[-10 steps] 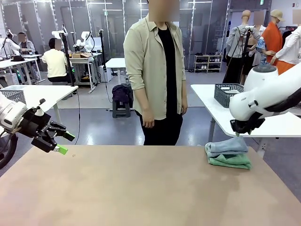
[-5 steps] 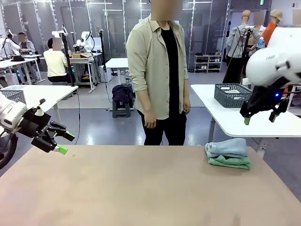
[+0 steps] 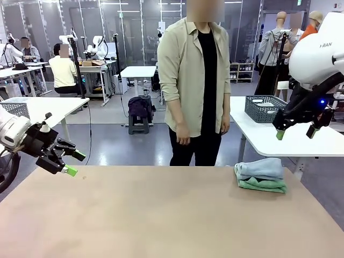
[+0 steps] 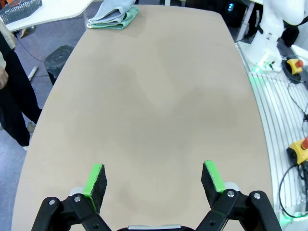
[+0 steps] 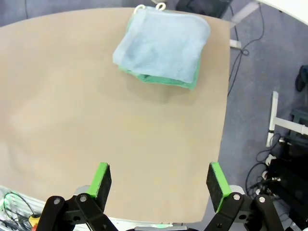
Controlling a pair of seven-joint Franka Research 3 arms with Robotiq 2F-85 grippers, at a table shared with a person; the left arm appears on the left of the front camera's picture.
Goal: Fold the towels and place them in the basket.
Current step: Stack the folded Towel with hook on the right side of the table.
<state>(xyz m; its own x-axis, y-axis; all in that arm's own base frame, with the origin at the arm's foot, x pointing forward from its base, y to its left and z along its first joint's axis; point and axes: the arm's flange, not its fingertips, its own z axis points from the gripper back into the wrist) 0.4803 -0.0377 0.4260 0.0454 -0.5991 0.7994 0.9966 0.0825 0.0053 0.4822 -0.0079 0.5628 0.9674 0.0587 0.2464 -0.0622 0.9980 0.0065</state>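
On our desk (image 3: 161, 215) two folded towels (image 3: 260, 176) lie stacked at the far right, near the far edge, one on top of the other. Our left gripper (image 3: 67, 163) hangs over the desk's left far corner, fingers (image 4: 96, 179) spread apart with nothing between them. Our right gripper (image 3: 294, 130) hangs high above the towels and a little to their right, fingers (image 5: 102, 179) spread too. A person (image 3: 196, 86) stands behind the desk, just right of its middle. Behind the towels, on a second desk (image 3: 269, 137) to the person's left, sits the basket (image 3: 262, 108). Another desk (image 3: 45, 107) stands behind our left gripper.
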